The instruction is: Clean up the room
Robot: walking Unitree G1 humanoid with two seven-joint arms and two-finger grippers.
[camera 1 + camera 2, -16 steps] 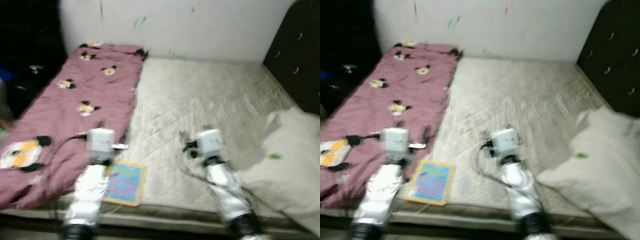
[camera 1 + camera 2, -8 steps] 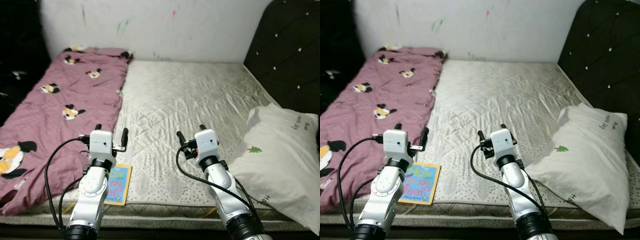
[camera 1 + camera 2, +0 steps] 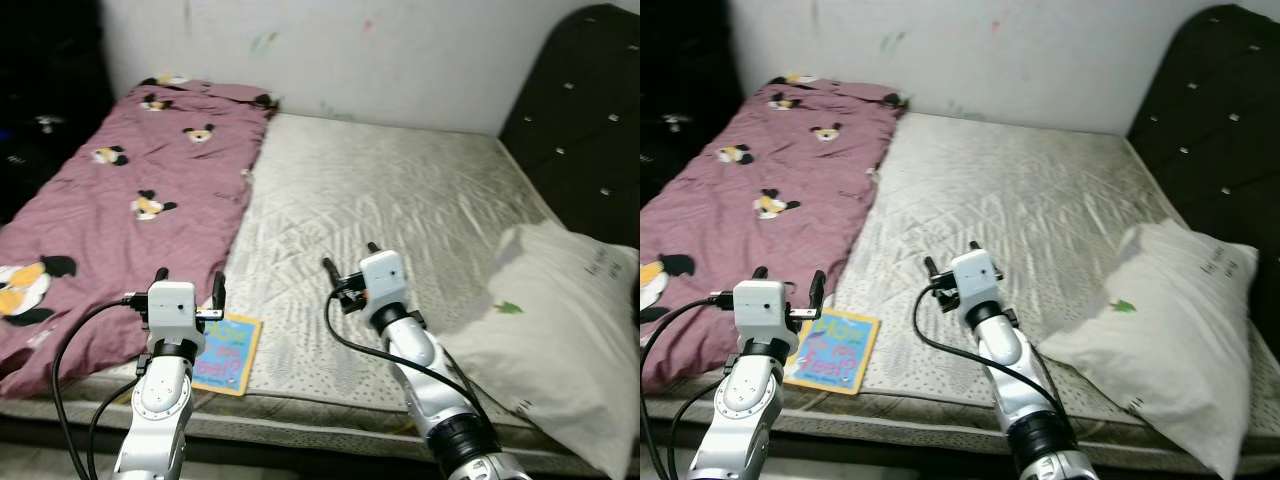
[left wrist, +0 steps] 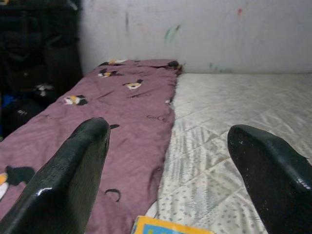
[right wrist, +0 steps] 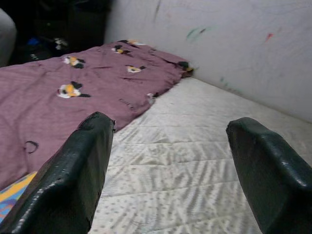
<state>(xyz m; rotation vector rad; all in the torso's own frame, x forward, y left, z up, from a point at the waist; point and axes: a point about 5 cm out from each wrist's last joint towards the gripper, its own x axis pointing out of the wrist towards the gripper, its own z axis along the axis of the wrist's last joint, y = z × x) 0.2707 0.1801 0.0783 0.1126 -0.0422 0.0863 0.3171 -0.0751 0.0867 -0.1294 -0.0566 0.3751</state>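
At the far left, a dark piece of furniture (image 3: 45, 90) stands in shadow beside the bed. On the bed's left side lies a mauve blanket (image 3: 110, 220) printed with cartoon mouse heads, spread from the wall down to the near edge of the mattress (image 3: 400, 200). The left claw (image 3: 188, 290) hovers over the near edge of that blanket, its two black fingers (image 4: 68, 180) spread wide apart with nothing between them. Just beside it, at the blanket's hem and close to the mattress's front edge, a colourful picture book (image 3: 227, 353) lies flat, its yellow border showing; the left arm partly covers its left side. Further right, the bare quilted mattress runs back to a white wall (image 3: 380, 50) marked with small streaks of colour. The right claw (image 3: 347, 265) hangs above the middle of the mattress, its fingers (image 5: 73, 180) also wide open and holding nothing. To its right, a white pillow (image 3: 545, 350) with a small green tree print lies at the mattress's near right corner, against a dark tufted headboard (image 3: 580, 120).
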